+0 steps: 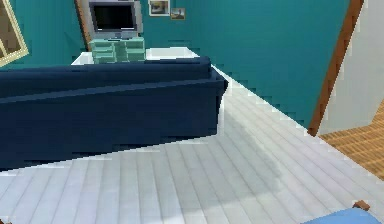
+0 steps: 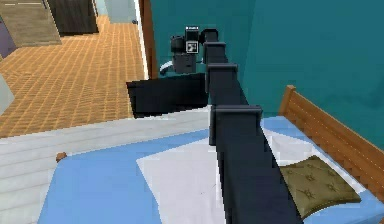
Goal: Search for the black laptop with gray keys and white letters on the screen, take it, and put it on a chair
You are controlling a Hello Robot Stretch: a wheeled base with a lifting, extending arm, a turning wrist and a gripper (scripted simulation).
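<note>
1. Gripper (image 2: 180,52) sits at the far end of the arm (image 2: 235,130), stretched out past the bed (image 2: 100,185) toward the teal wall. Fingers apart or together? Honestly can't tell from this. I also can't tell whether it's got anything, since there's stuff right at it.
2. Just below the gripper, a bit toward the arm side view's left, is a black panel (image 2: 165,97). It's flat and rectangular and sits at the bed's far edge. My guess is that's the laptop, but I can't make out gray keys or white letters, so take that with a pinch of salt.
3. The bit that matters: the panel's long side runs across the picture, roughly crosswise to the arm, and most of it lies left of the fingers. Touching or just near, I can't say.
4. If it isn't held, I'd reckon the next move is a small shift toward that left side rather than more reach.
5. Elsewhere, an olive pillow (image 2: 318,182) and a wooden headboard (image 2: 330,125) sit beside the arm. The forward view has a navy sofa (image 1: 100,100) with a TV (image 1: 113,17) behind it.
</note>
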